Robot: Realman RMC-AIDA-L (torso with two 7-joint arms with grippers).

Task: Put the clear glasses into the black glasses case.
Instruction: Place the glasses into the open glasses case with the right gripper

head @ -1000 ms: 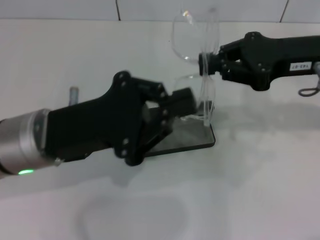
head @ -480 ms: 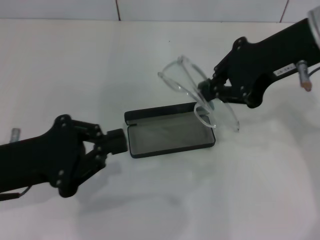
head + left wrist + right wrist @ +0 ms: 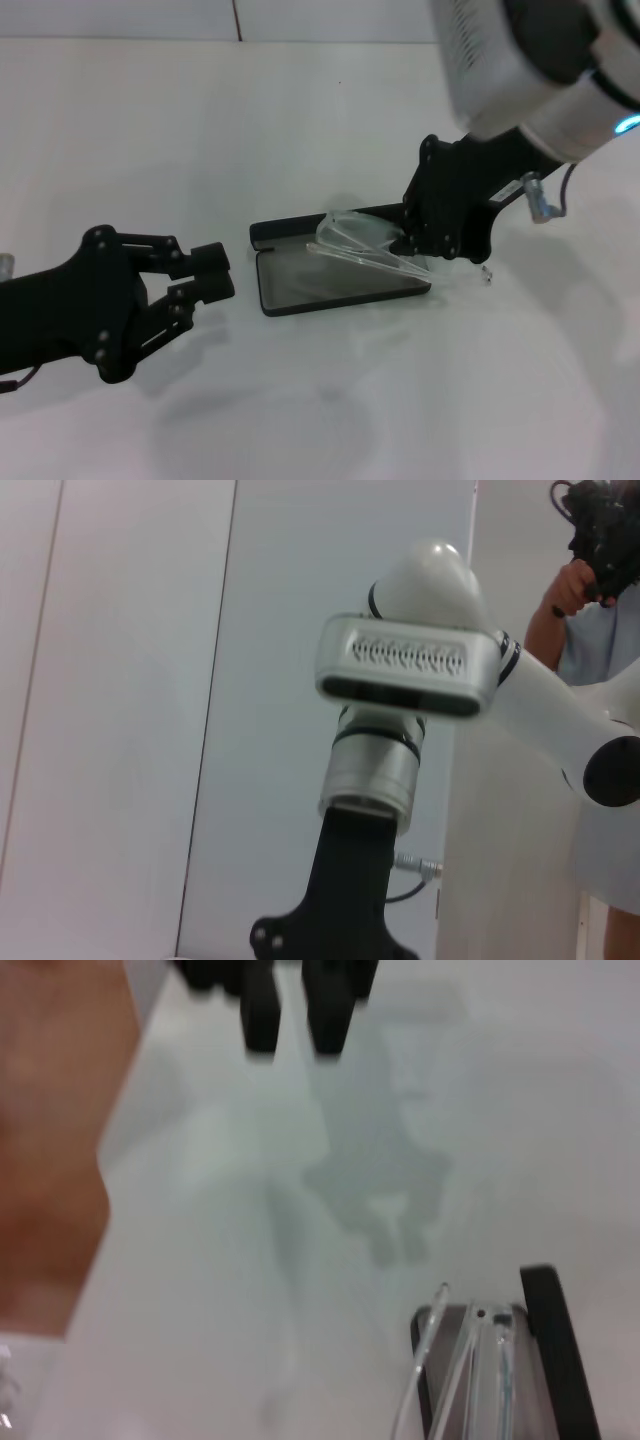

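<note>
Head view: my right gripper is clamped on the glasses, which hang tilted above the open case, apparently not touching its lining. They look light, springy and slick, so I'd grip the frame's end. My left gripper idles beside the case, jaws nearly shut. No writing readable

glasses over open case, table beneath

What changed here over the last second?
The right gripper swung the clear glasses down from upright above the table to hang low over the open black glasses case, still gripping them. The left gripper backed away from the case, which stayed put.
</note>
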